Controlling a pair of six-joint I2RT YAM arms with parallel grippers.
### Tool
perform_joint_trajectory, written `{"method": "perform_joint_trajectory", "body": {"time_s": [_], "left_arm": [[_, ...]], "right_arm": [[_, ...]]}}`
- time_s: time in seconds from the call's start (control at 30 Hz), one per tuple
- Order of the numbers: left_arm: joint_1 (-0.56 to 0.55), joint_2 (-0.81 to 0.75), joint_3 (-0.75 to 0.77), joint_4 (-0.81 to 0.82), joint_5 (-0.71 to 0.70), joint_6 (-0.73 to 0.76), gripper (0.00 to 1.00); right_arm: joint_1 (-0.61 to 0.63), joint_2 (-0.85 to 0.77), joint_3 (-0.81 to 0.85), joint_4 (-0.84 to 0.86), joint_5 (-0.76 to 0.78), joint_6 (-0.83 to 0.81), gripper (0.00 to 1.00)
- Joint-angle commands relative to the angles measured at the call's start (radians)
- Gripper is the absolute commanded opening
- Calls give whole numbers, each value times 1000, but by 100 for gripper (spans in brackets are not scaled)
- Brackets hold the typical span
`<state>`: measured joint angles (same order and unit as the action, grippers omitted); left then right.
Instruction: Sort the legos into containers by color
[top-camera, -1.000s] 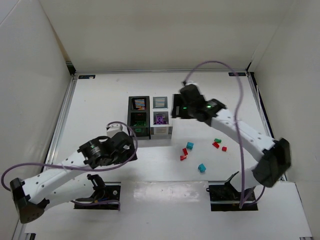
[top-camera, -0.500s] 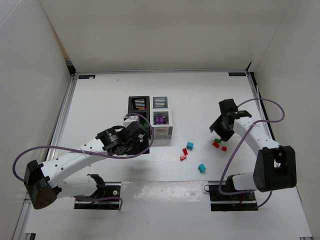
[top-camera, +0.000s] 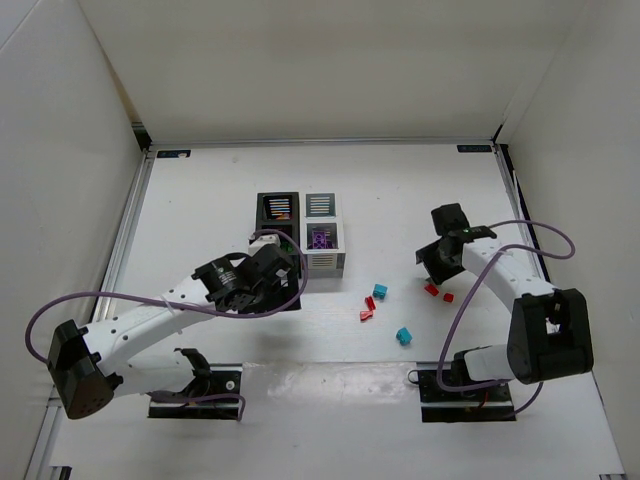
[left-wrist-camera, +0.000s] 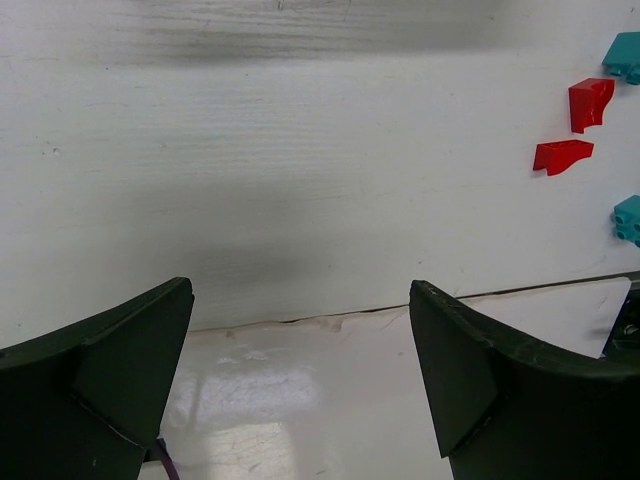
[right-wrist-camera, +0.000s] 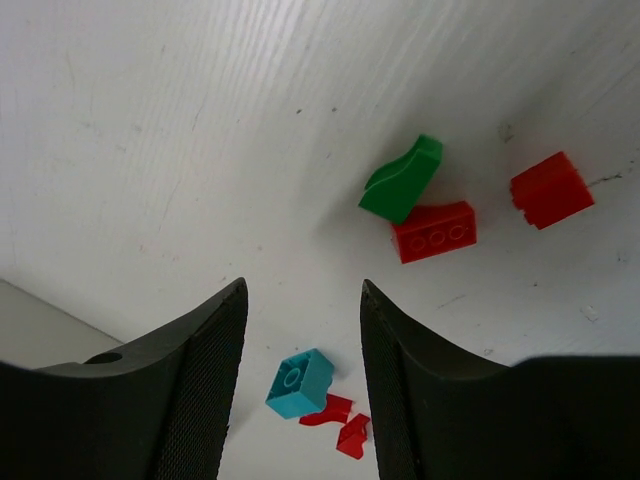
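Swinging away from the bins (top-camera: 322, 261) within the last second, the right end effector (right-wrist-camera: 303, 295) hung low over the loose legos (top-camera: 380, 291) on the desk (right-wrist-camera: 150, 120), jaws partly apart and narrowing, nothing between them. The green lego (right-wrist-camera: 402, 180) touched a red lego (right-wrist-camera: 433, 231) just ahead, probably the next pick. The left end effector (left-wrist-camera: 300, 290) had shifted slightly beside the bins, jaws wide apart, empty. Reds and teals remained unsorted, so sorting looked partway done.
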<state>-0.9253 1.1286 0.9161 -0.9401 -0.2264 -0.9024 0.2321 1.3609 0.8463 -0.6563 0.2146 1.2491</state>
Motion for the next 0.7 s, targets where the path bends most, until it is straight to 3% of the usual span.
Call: {"method": "perform_joint_trajectory", "body": {"time_s": [0.0,0.4,0.67], "left_arm": [[6,-16,12,-3,12,14,100],[68,8,35,49,56,102,100],[69,-13,3,52,58,83,100]], "right_arm": [[-34,-19,-21,18,51,122,52],[-70,-37,-24,-46,72,9,52],[6,-52,-26,-105,103,-39,52]]}}
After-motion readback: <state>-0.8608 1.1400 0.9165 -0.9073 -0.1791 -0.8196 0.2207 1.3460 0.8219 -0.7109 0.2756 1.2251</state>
